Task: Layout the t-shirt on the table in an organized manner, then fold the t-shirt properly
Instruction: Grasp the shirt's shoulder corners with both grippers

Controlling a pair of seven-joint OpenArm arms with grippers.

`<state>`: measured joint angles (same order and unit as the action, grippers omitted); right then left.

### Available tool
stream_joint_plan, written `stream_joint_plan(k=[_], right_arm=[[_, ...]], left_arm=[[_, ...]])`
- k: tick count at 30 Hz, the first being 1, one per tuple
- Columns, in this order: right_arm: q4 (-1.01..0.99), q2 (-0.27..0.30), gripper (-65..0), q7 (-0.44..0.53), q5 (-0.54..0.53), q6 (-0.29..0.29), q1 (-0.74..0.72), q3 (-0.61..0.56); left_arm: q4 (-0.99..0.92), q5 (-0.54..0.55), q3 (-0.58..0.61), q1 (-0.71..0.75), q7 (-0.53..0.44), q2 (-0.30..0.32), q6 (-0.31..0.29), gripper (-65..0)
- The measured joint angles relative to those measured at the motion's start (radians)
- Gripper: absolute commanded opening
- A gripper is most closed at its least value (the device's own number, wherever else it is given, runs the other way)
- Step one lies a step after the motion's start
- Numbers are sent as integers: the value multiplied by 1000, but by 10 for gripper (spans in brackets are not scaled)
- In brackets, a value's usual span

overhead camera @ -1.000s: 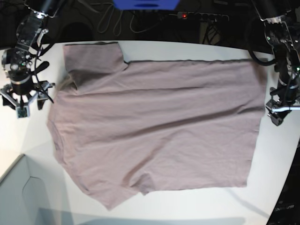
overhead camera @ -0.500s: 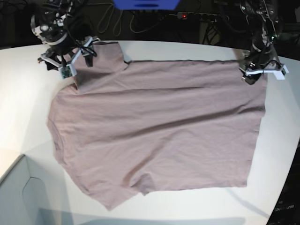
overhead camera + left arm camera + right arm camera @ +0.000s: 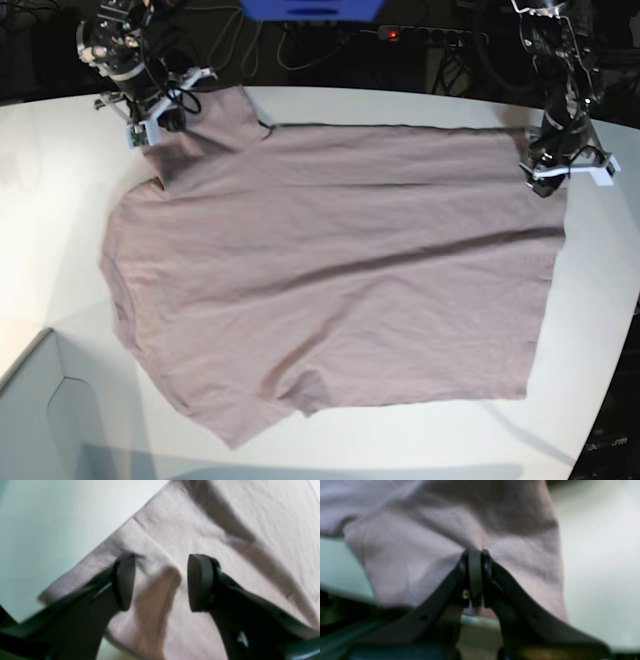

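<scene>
The mauve t-shirt [image 3: 330, 270] lies spread flat on the white table [image 3: 50, 200], neckline at the left and hem at the right. My right gripper [image 3: 160, 110] is at the far left sleeve. In the right wrist view it [image 3: 475, 555] is shut, with the sleeve cloth [image 3: 420, 542] puckered up into its tips. My left gripper [image 3: 548, 175] is at the far right hem corner. In the left wrist view it [image 3: 160, 580] is open and straddles a small raised fold of the t-shirt [image 3: 225, 530] just inside the hem, with bare table [image 3: 50, 517] beside it.
A pale grey box corner [image 3: 50, 410] sits at the near left. Behind the table's far edge are a blue object [image 3: 310, 8], cables and a power strip [image 3: 420, 35]. The table edge curves away at the right [image 3: 610, 330].
Both arms moved from beside the shirt to its far corners. The right gripper closed on the sleeve. The left gripper stayed open and shifted slightly toward the hem corner.
</scene>
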<state>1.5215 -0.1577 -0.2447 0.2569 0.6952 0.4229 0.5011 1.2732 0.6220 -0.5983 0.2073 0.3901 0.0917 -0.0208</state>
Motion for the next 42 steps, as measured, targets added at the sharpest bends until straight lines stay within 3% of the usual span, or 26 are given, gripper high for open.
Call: stream_joint_plan(k=[6, 8, 11, 17, 23, 26, 31, 38, 40, 42], right_arm=[[40, 3, -650, 11, -5, 0, 129, -13], [19, 5, -650, -112, 79, 4, 160, -46], [45, -3, -650, -105, 63, 5, 243, -87], [197, -2, -650, -79, 24, 3, 243, -109], [306, 6, -650, -108, -35, 3, 259, -16], [337, -2, -650, -92, -91, 3, 251, 11], [341, -3, -645, -103, -97, 3, 256, 24], [344, -3, -460, -100, -97, 3, 251, 18], [345, -3, -429, -99, -97, 4, 249, 18], [345, -3, -418, -100, -97, 4, 241, 18]], left_arm=[[11, 3, 0, 0, 11, -1, 3, -321], [31, 3, 2, 4, 31, -1, 14, -321], [76, -1, 6, 19, 50, -12, 24, -321], [231, 3, 4, 90, 48, -6, 21, -321], [322, 2, 0, 182, 49, -11, 18, -320], [316, 4, -42, 197, 56, -13, 18, -319], [241, -1, -122, 192, 47, -5, 22, -319], [122, -1, -120, 145, 33, 39, 17, -321], [92, -5, -120, 129, 42, 40, 18, -324], [68, -4, -120, 127, 51, 35, 18, -368]])
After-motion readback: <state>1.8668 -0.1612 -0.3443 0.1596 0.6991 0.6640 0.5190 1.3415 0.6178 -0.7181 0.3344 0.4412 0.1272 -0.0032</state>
